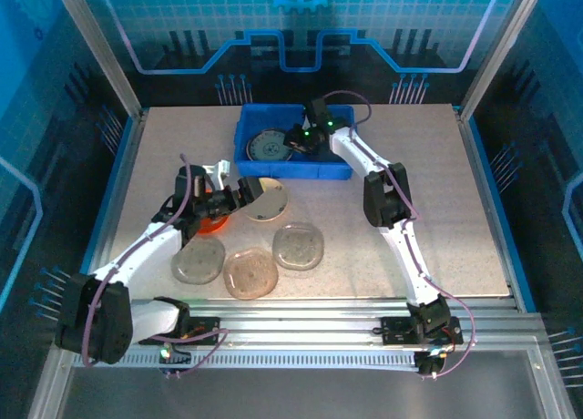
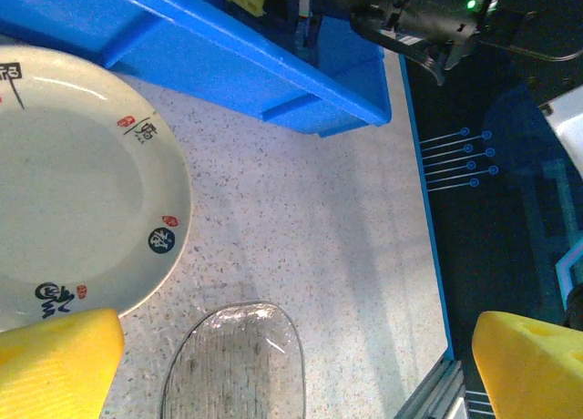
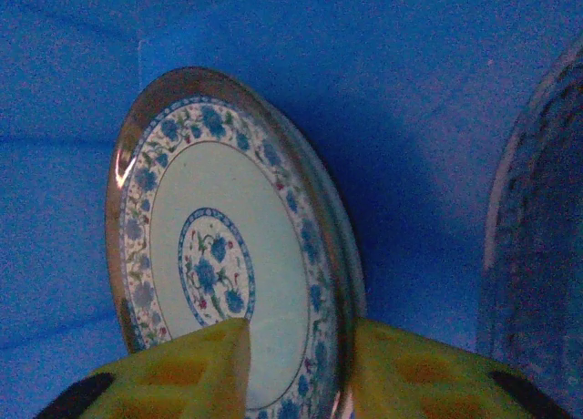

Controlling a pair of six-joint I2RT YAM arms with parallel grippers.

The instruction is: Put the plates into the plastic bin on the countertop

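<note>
The blue plastic bin stands at the back of the countertop. A blue-patterned plate lies in its left half. My right gripper reaches into the bin. Its yellow fingers stand open on either side of that plate's rim, around my right gripper's middle. A glass plate sits beside it. My left gripper hangs open and empty over the cream plate. An orange-red plate shows under the left arm. Three glass plates lie near the front.
In the left wrist view the cream plate lies left, a glass plate lies below my left gripper, and the bin's wall runs across the top. The countertop's blue edge is at the right.
</note>
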